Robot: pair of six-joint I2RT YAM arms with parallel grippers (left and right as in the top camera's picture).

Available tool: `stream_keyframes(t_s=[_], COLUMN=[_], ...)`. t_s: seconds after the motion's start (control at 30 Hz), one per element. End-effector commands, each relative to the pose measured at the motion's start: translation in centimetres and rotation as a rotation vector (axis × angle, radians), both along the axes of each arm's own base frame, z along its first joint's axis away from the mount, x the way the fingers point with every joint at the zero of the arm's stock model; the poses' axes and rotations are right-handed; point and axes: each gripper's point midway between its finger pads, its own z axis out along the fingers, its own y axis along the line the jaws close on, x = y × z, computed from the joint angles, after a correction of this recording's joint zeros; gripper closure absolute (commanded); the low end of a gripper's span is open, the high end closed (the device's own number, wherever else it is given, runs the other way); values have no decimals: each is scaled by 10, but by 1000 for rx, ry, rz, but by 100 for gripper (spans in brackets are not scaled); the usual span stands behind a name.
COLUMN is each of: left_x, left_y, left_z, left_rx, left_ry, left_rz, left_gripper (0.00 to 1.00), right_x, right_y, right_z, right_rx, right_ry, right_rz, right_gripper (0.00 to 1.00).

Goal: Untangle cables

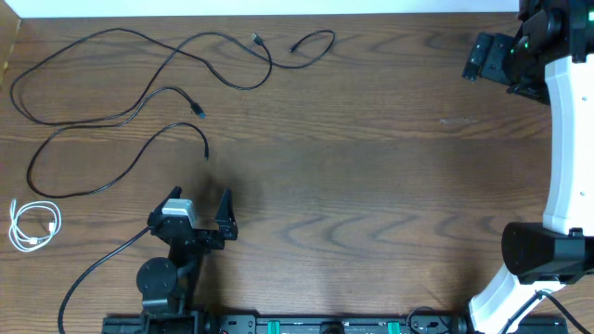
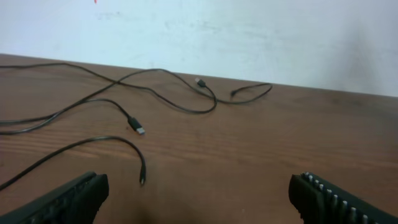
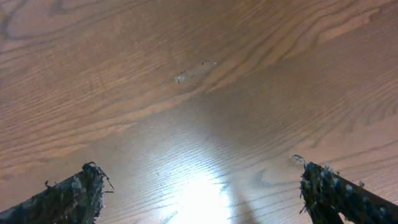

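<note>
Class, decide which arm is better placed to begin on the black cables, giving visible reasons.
Left. The left gripper sits open close to the black cables, which lie ahead in its wrist view. The right gripper is at the far right, no cable in its wrist view.

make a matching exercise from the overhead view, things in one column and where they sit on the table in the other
Things:
1. white cable
2. black cables
3. left gripper
4. right gripper

Places:
a. far right corner
b. coiled at the left edge
c. near side, left of centre
d. spread over the far left

Pairs: 1-b, 2-d, 3-c, 4-a
</note>
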Motion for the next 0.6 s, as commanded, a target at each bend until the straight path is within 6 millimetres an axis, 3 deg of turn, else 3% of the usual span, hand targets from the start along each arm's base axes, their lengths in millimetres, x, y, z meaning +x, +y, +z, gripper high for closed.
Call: stream_keyframes(t_s=[0.0, 0.17, 0.3, 0.57], left_x=[3, 4, 3, 2], left_y=[4, 7, 13, 5], left_z=[-1, 0, -21, -20], left_rx=[-3, 1, 2, 145], left_ry=[-32, -50, 38, 17], left_rz=[23, 41, 76, 23], left_gripper=[2, 2, 2, 2], right_x=[0, 0, 0, 0], right_y=[-1, -1, -1, -1], right_z=[-2, -2, -2, -2], right_rx=[-3, -3, -3, -3], right_ry=[6, 6, 6, 6], right_rz=[-13, -13, -13, -13], right_gripper=[1, 1, 1, 1])
